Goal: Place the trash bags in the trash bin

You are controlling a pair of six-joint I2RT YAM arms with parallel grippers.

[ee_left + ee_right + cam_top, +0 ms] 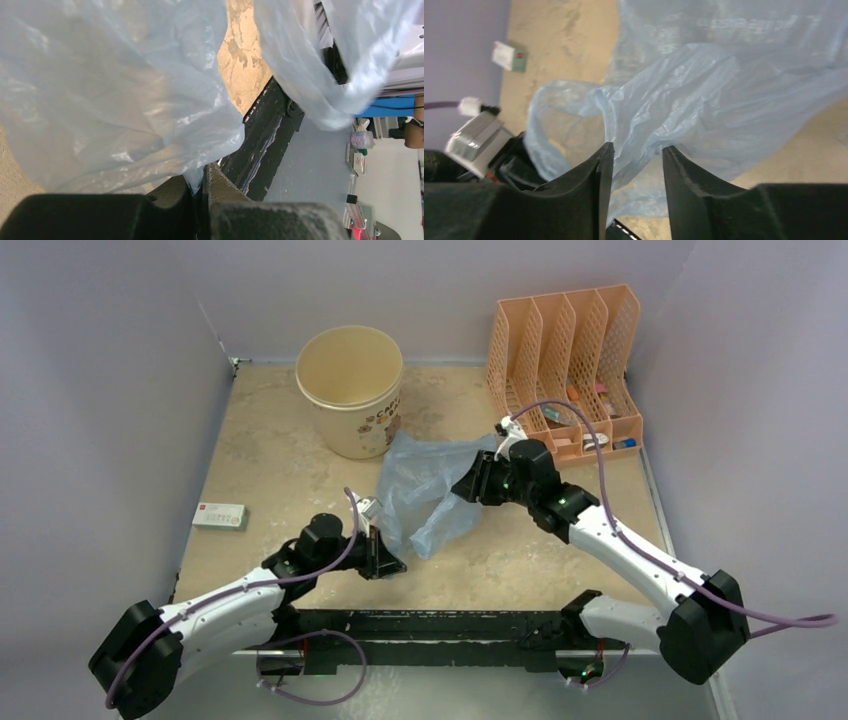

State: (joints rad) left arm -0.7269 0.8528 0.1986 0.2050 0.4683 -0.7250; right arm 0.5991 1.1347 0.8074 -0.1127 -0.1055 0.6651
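Low, left gripper pinching bag, right gripper parted.

Top view: even, diffuse overhead light, moderately bright, with soft shadows under both arms on the mottled tan tabletop. Left wrist view: white glare patches on the thin translucent pale-blue plastic bag, its right lobe smeared, and the near black fingers out of focus. Right wrist view: no glare, left edge blurred.

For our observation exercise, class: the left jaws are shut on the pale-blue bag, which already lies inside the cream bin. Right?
No. The top external view shows the bag outside the bin, beside it. The left gripper does have its jaws shut on it.
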